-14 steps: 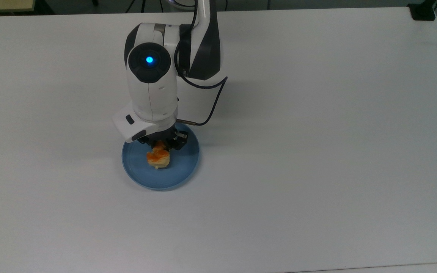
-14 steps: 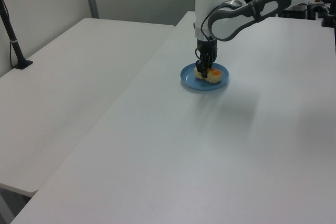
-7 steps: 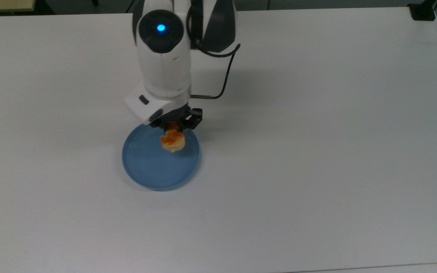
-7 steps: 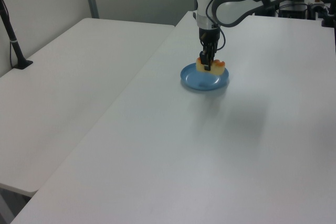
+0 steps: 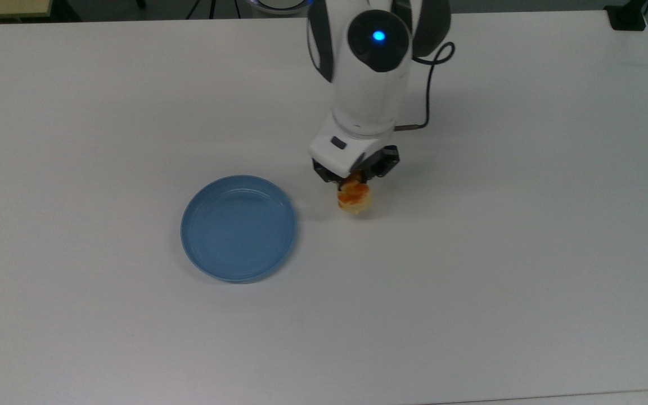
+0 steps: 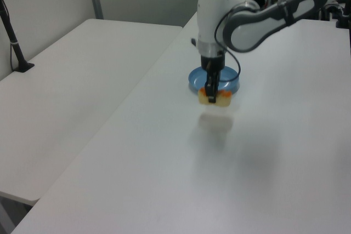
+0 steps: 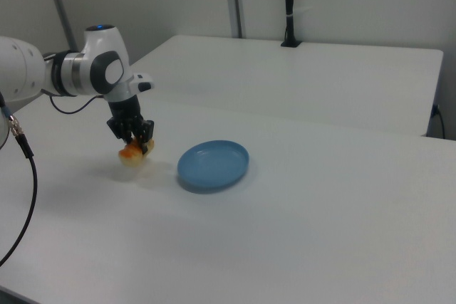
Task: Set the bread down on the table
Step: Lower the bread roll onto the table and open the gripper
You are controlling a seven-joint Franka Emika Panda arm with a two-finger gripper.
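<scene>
While the gripper [image 5: 353,181] is carrying the bread [image 5: 354,198], its fingers are holding the pastry's upper end, so the pale body is hanging just below them. Judging from the shadow lying under it in the left view, the bread [image 6: 215,97] is hanging clear of the counter [image 5: 498,225], not yet resting on it. To the top view's left of the fingers, well apart, the blue plate [image 5: 238,226] is sitting bare. So the lift off the plate is looking done; what is remaining is lowering the bread onto the counter surface beneath the fingers, opening them, and drawing away.
</scene>
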